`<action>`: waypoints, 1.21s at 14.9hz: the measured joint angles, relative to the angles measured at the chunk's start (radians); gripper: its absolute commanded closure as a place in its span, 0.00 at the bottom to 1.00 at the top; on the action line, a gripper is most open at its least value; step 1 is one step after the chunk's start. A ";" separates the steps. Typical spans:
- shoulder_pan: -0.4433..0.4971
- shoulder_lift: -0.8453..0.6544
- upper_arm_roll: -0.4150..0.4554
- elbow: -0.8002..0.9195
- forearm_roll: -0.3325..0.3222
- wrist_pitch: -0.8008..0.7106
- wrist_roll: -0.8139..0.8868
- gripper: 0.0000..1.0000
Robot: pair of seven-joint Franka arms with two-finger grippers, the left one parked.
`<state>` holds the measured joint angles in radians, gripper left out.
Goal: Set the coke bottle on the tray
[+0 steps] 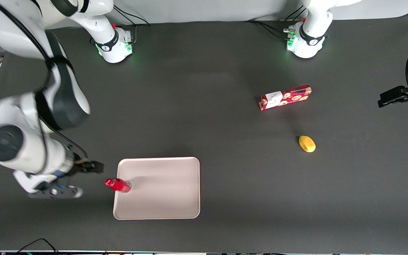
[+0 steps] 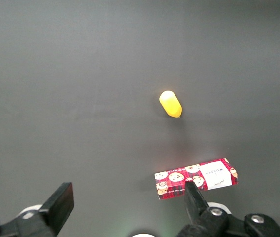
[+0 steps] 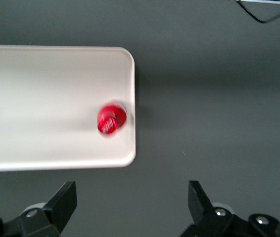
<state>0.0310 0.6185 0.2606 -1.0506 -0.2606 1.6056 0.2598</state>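
Note:
The small red coke bottle (image 1: 118, 185) stands upright on the cream tray (image 1: 161, 209), just inside the tray's short rim toward the working arm's end. In the right wrist view I see the bottle's red cap (image 3: 111, 119) from above, close to the tray's rim (image 3: 130, 89). My right gripper (image 1: 94, 167) is open and empty, raised above the bare table beside the tray, apart from the bottle. Its two dark fingers (image 3: 63, 200) stand wide apart with only grey table between them.
A long red cookie box (image 1: 285, 97) and a yellow lemon-like object (image 1: 307, 143) lie toward the parked arm's end of the table; both show in the left wrist view, the box (image 2: 195, 178) and the yellow object (image 2: 170, 103). The table is dark grey.

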 measured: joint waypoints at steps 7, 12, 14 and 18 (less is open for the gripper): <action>-0.024 -0.342 -0.200 -0.224 0.186 -0.147 -0.203 0.00; -0.021 -0.586 -0.273 -0.600 0.205 0.028 -0.235 0.00; -0.020 -0.623 -0.286 -0.656 0.223 0.046 -0.236 0.00; -0.017 -0.633 -0.318 -0.666 0.260 0.049 -0.247 0.00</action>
<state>0.0140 -0.0142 -0.0577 -1.7163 -0.0008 1.6544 0.0131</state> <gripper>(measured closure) 0.000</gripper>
